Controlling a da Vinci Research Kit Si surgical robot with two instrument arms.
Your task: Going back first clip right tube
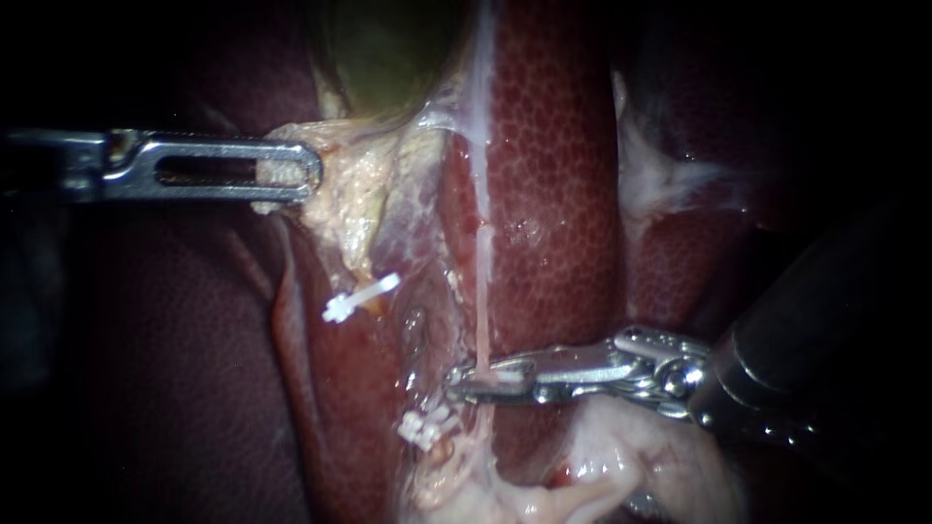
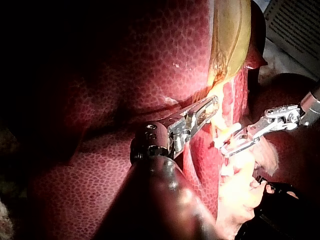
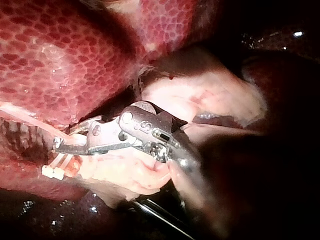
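**Right tube: risking a snag on the way out**

Straddling that taut strand low down with the right instrument, showing a narrow gap between the jaws, perhaps just touching it. Risking tearing it by pulling back crooked. Clamping pale tissue under the gallbladder in the left instrument. Working close beside a white clip, with a second white clip higher up and liver behind.
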